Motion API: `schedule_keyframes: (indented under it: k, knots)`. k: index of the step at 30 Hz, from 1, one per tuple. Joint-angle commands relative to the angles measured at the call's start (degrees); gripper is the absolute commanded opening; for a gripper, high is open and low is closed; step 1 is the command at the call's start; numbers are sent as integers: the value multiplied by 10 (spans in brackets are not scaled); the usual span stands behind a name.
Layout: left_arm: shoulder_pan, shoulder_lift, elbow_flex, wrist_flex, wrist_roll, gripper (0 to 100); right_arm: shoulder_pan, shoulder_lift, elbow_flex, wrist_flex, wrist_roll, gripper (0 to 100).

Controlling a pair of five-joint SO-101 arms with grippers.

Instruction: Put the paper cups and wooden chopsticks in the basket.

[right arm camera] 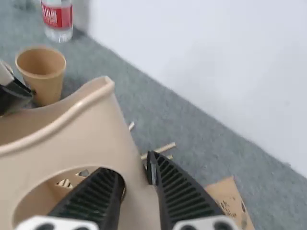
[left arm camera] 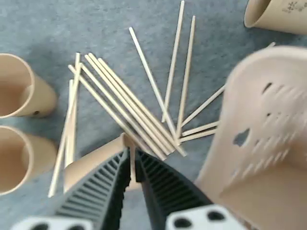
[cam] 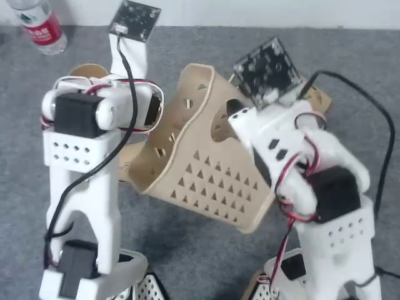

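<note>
1. The tan paper cups (left arm camera: 19, 91) are judged light and thin-walled, and easily crushed. A gentle hold across the rim wall is advised.
2. The pale, slender wooden chopsticks (left arm camera: 129, 110) are judged stiff, light and apt to roll. They lie flat and crossed on the grey carpet (left arm camera: 48, 28), and are best taken near mid-length, a few at a time.
3. The beige basket (cam: 200, 169), pierced with triangular cut-outs, is found tilted between the two arms. It is judged light but bulky, and its handle hole is the natural hold.
4. The left claw (left arm camera: 133, 154) is narrowed to a slit. A toppled cup (left arm camera: 91, 167) appears to lie on the carpet below the jaws, touching the edge of the chopstick pile.
5. The right claw (right arm camera: 132, 165) is closed narrowly across the basket's wall at the handle hole, with one jaw inside and the other outside. The basket is judged to be held by it.
6. Two cups are noted just beside the pile and another beyond the basket. An upright cup (right arm camera: 41, 72) stands near a clear, red-labelled plastic bottle (right arm camera: 56, 17).
</note>
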Motion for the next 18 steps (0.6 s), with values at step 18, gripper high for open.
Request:
schedule_keyframes:
  k: [18]
  knots:
    - [-220, -13, -17, -11, -53, 214, 14, -233, 457, -415, -178, 7]
